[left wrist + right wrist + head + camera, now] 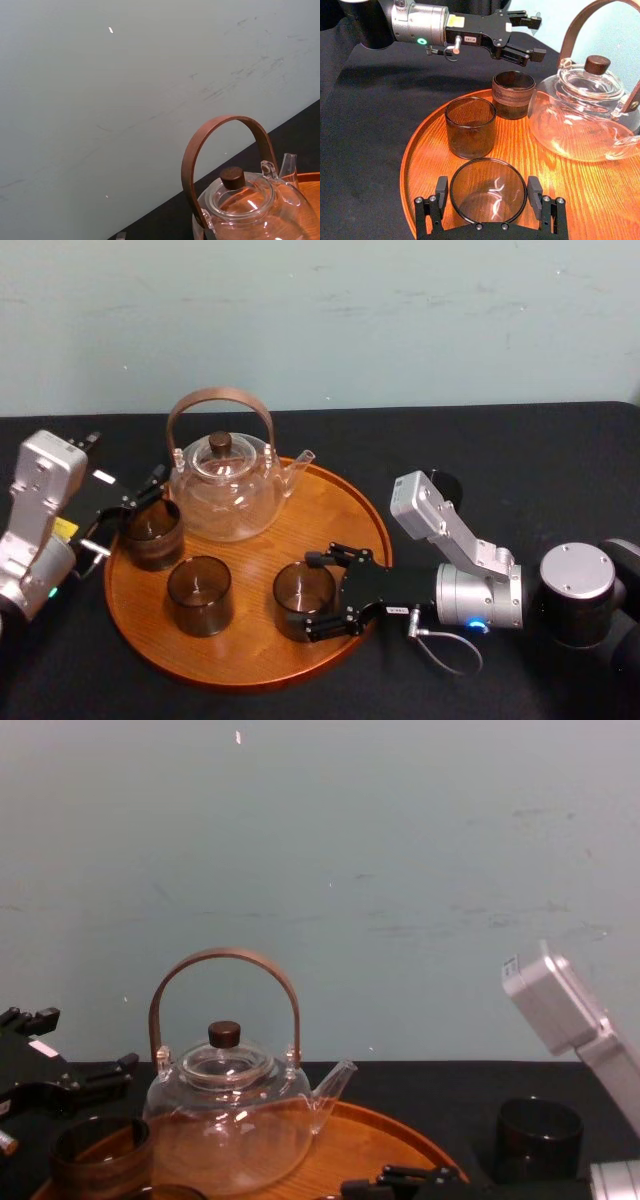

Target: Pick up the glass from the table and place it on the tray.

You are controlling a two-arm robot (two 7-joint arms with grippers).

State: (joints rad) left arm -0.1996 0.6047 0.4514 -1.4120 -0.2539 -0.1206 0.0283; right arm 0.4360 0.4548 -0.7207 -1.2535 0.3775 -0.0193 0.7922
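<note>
Spreading the jaws of the right gripper (pixel 488 184), whose hold on the glass (pixel 300 590) inside the near rim of the tray (pixel 330 500) I cannot tell, you stay still around it; the left gripper (pixel 538 35) idles unclenched at the tray's left.

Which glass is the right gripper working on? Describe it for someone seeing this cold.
Find the round wooden tray with the teapot. Three dark glasses stand along its near side; the left gripper is by the leftmost glass. Yours is the rightmost glass, straddled by the right gripper.
</note>
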